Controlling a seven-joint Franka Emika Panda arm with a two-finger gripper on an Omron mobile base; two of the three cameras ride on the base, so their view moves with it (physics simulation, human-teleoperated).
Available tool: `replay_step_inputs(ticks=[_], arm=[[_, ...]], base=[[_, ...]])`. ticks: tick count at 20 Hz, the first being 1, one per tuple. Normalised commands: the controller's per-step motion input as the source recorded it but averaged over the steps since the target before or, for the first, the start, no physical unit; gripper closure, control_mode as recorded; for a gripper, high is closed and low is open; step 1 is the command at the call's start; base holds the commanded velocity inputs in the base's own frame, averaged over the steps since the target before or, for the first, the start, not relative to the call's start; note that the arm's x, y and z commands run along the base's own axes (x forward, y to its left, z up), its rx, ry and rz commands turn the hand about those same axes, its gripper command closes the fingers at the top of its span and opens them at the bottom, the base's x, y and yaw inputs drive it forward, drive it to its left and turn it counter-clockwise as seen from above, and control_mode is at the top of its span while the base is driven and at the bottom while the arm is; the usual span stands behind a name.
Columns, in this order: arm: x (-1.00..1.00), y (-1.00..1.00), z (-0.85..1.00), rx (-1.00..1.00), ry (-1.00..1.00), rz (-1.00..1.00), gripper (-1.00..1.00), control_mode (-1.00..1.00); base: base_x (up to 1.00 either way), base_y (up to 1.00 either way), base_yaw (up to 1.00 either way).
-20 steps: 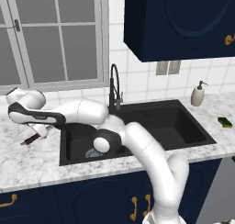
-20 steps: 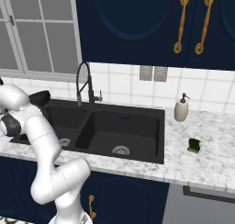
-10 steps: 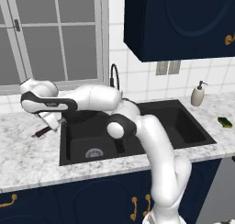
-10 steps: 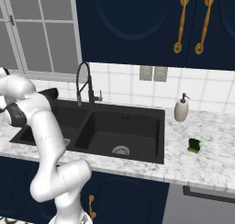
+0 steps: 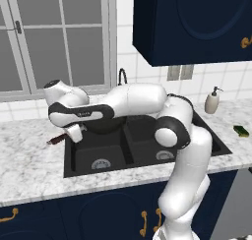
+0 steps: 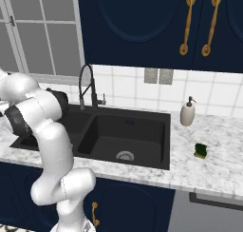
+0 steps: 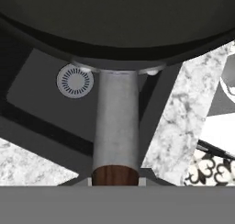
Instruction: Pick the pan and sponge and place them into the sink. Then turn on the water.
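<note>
Pan (image 5: 106, 125) held above left basin of sink (image 5: 216, 144), tool (image 5: 75, 134) clamped on handle (image 7: 115, 126) so pan hangs level for lowering; sponge (image 6: 201, 150) waits on desk (image 6: 213, 164) right of sink; faucet (image 6: 86, 86) dry.

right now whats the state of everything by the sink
pan: held by its handle, lifted over the left basin
pincer: shut on the pan handle
sponge: lying on the counter right of the sink, not yet moved
sink: right basin bare, drain showing
faucet: no water running
soap dispenser: upright on the counter
</note>
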Motion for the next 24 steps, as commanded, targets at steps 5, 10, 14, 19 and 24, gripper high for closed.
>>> replay_step_inputs(ticks=[5, 10, 14, 19, 24], arm=[[-0.66, -0.43, 0.32, 0.20, -0.20, -0.09, 1.00, -1.00], [-0.29, -0.46, 0.47, 0.06, -0.01, -0.04, 1.00, -1.00], [-0.09, -0.45, 0.35, 0.03, 0.01, -0.06, 1.00, -1.00], [0.00, -0.53, 0.19, 0.00, 0.01, 0.00, 1.00, -1.00], [-0.05, -0.80, 0.06, 0.00, 0.00, 0.00, 1.00, -1.00]], base=[[0.00, 0.00, 0.00], [0.00, 0.00, 0.00], [0.00, 0.00, 0.00], [0.00, 0.00, 0.00], [0.00, 0.00, 0.00]])
